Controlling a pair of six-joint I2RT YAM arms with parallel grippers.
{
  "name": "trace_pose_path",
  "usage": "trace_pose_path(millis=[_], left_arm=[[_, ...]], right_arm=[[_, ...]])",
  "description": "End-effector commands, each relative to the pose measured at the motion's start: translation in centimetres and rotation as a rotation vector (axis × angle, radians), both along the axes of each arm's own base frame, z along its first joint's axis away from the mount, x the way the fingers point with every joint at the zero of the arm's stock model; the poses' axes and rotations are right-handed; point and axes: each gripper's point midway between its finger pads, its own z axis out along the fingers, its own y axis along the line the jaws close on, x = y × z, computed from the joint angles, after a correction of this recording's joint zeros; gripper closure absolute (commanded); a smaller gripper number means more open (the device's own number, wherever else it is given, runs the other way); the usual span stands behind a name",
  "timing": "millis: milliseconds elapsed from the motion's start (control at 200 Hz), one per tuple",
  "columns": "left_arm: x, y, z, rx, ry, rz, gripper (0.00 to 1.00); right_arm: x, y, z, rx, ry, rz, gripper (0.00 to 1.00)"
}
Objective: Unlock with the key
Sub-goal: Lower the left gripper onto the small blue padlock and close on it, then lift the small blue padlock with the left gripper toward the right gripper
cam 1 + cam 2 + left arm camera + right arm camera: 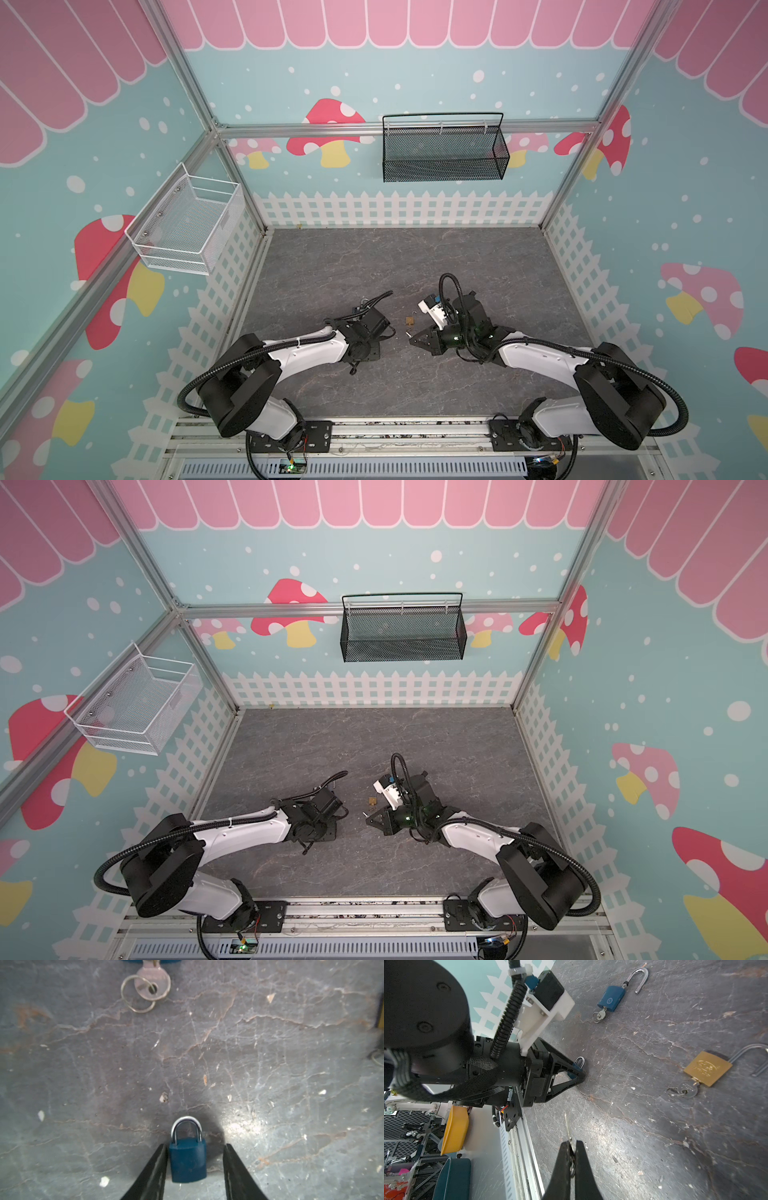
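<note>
A small blue padlock [188, 1160] with its shackle closed lies on the grey table between the fingers of my left gripper [195, 1145]. One finger [158, 1163] touches the padlock's side and a gap shows on the other side, so the gripper is open. In the right wrist view the same left gripper [581, 1070] points down at the table with the shackle [580, 1061] showing past its tips. My right gripper [572, 1144] is shut on a key [566, 1126], whose blade sticks out ahead. In both top views the right gripper [409, 336] [366, 816] hangs close to the left wrist.
A second blue padlock [611, 999] lies open with a key and ring [152, 985] in it. A brass padlock [707, 1068] [410, 321] also lies open with its key, just beyond the right gripper. A white basket [187, 226] and a black basket [442, 151] hang on the walls.
</note>
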Motion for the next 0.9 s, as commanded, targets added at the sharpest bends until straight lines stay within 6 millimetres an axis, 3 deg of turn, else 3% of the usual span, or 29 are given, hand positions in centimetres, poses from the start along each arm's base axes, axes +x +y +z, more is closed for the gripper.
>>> trace_pose_path(millis=[0, 290, 895], left_arm=[[-0.2, 0.5, -0.4, 0.036, 0.015, 0.039, 0.57], [-0.3, 0.4, -0.7, 0.102, 0.039, 0.012, 0.6], [-1.9, 1.6, -1.9, 0.21, 0.105, -0.028, 0.76]], right_arm=[[0.5, 0.4, 1.7, 0.037, -0.046, 0.003, 1.0], [0.3, 0.4, 2.0, 0.042, -0.048, 0.001, 1.0], [0.6, 0.3, 2.1, 0.043, -0.039, -0.006, 1.0]])
